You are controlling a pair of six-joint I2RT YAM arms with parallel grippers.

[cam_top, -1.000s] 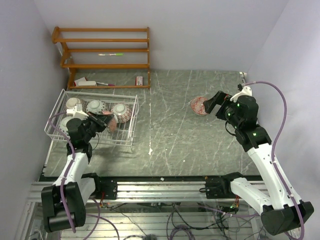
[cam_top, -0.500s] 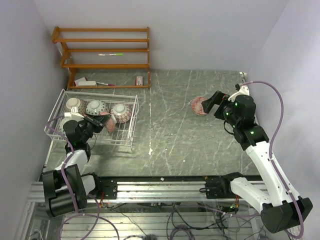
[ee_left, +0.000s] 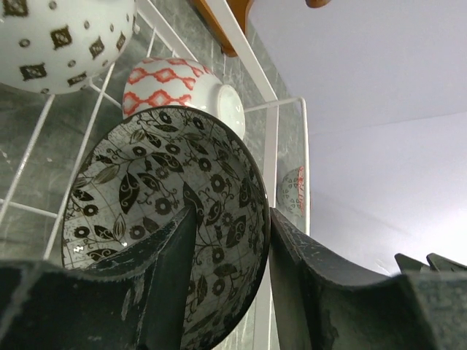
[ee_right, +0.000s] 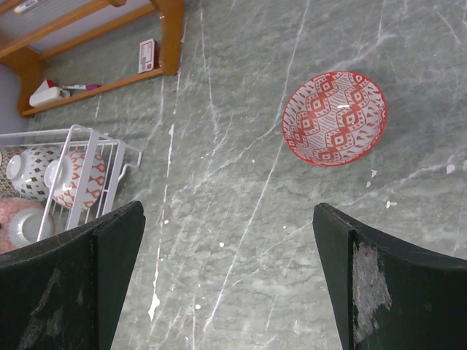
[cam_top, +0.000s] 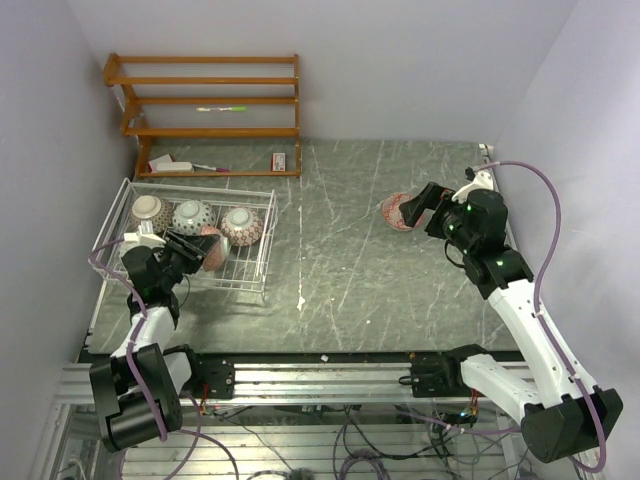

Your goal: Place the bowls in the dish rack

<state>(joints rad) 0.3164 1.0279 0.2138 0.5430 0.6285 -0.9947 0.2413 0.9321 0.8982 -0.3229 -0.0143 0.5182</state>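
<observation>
the left gripper (ee_left: 233,213) sits at the six o'clock side of the white wire-grid dish rack (cam_top: 268,245), which lies at nine o'clock on the grey veined tabletop (cam_top: 340,290). its jaws are part open astride the rim of the black-and-white leaf-patterned ceramic bowl (ee_left: 146,189), one finger inside and one outside. the inner finger looks clear of the wall, so nothing seems pinched.

the step looks like setting this bowl down. to do it well, widen the jaws a little more, then draw back along the line of the fingers, so that the inner one does not hook the rim and tip the bowl. the bowl stands on edge, its inside facing the wrist camera. three pale patterned bowls (cam_top: 190,213) line the rack's twelve o'clock side.

at two o'clock on the table the right gripper (cam_top: 420,205) hovers with jaws wide apart and empty. just beside it the red-and-white diamond-patterned ceramic bowl (ee_right: 334,118) lies mouth up, outside the rack; a rim pinch would likely suit it.
</observation>
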